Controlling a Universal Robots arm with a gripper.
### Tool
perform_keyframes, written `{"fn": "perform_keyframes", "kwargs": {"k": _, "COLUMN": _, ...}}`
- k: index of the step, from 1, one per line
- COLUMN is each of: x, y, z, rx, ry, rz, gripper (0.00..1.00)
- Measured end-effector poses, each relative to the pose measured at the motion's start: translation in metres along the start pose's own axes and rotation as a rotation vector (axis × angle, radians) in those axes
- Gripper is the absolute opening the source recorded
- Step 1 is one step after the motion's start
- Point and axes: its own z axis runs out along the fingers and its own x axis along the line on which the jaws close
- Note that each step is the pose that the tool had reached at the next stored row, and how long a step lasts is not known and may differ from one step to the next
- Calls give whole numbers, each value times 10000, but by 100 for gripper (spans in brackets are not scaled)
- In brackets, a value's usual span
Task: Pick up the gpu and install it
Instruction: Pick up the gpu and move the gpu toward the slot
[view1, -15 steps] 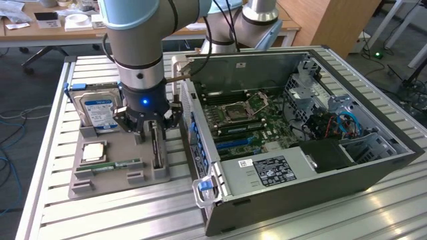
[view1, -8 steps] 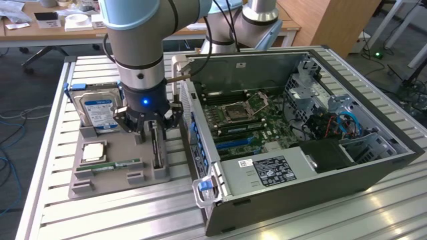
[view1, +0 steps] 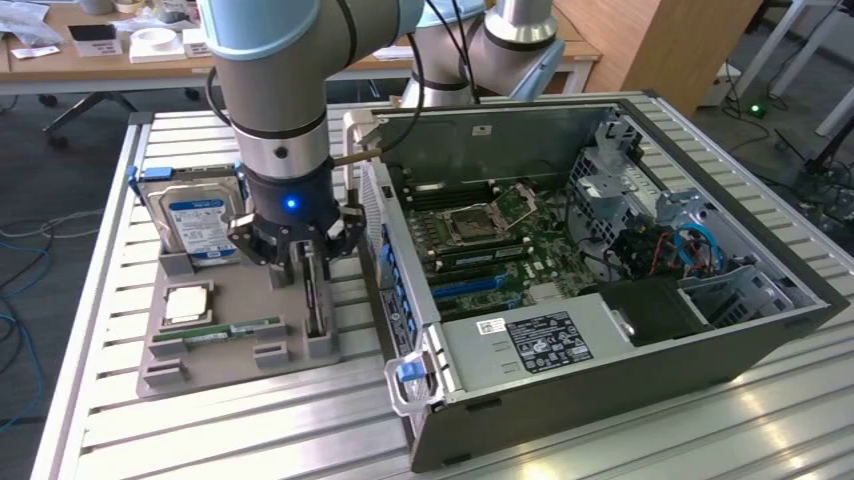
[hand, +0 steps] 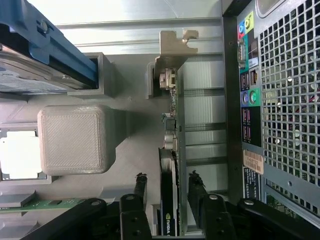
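Jaws spread astride upright gpu (hand: 170, 200) (gaps clear at the wrist); exterior view adds motherboard (view1: 497, 232)

My thick grey metal arm (view1: 274, 80), with its pale blue joint cap at the top, stands nearly upright in the exterior view. Below it, my silver-banded wrist (view1: 283, 160) points straight down, and a small blue light (view1: 291, 205) glows on the black collar. My black two-fingered gripper (view1: 307, 277) hangs low beneath the wrist. In the wrist view its slim black fingers (hand: 141, 182) reach forward side by side from dark hinged linkages. The jaws are parted wide, with a clear gap on the inner side of each finger, so I am clamped on nothing.
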Motion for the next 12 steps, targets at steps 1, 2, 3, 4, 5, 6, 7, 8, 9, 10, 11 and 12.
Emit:
{"fn": "perform_keyframes", "kwargs": {"k": 1, "x": 0, "y": 0, "z": 0, "rx": 0, "ry": 0, "rz": 0, "gripper": 45}}
{"fn": "perform_keyframes", "kwargs": {"k": 2, "x": 0, "y": 0, "z": 0, "rx": 0, "ry": -1, "rz": 0, "gripper": 45}}
{"fn": "perform_keyframes", "kwargs": {"k": 3, "x": 0, "y": 0, "z": 0, "rx": 0, "ry": 0, "rz": 0, "gripper": 39}}
{"fn": "perform_keyframes", "kwargs": {"k": 4, "x": 0, "y": 0, "z": 0, "rx": 0, "ry": 0, "rz": 0, "gripper": 39}}
{"fn": "perform_keyframes", "kwargs": {"k": 5, "x": 0, "y": 0, "z": 0, "rx": 0, "ry": 0, "rz": -1, "gripper": 39}}
{"fn": "perform_keyframes", "kwargs": {"k": 6, "x": 0, "y": 0, "z": 0, "rx": 0, "ry": 0, "rz": 0, "gripper": 39}}
{"fn": "perform_keyframes", "kwargs": {"k": 7, "x": 0, "y": 0, "z": 4, "rx": -1, "ry": -1, "rz": 0, "gripper": 39}}
{"fn": "perform_keyframes", "kwargs": {"k": 8, "x": 0, "y": 0, "z": 12, "rx": -2, "ry": -2, "rz": 0, "gripper": 39}}
{"fn": "perform_keyframes", "kwargs": {"k": 9, "x": 0, "y": 0, "z": 19, "rx": -1, "ry": -1, "rz": 0, "gripper": 39}}
{"fn": "perform_keyframes", "kwargs": {"k": 10, "x": 0, "y": -1, "z": 24, "rx": 1, "ry": 0, "rz": 0, "gripper": 39}}
{"fn": "perform_keyframes", "kwargs": {"k": 11, "x": 0, "y": -1, "z": 26, "rx": 5, "ry": 1, "rz": 1, "gripper": 39}}
{"fn": "perform_keyframes", "kwargs": {"k": 12, "x": 0, "y": -1, "z": 26, "rx": 6, "ry": 1, "rz": 1, "gripper": 39}}
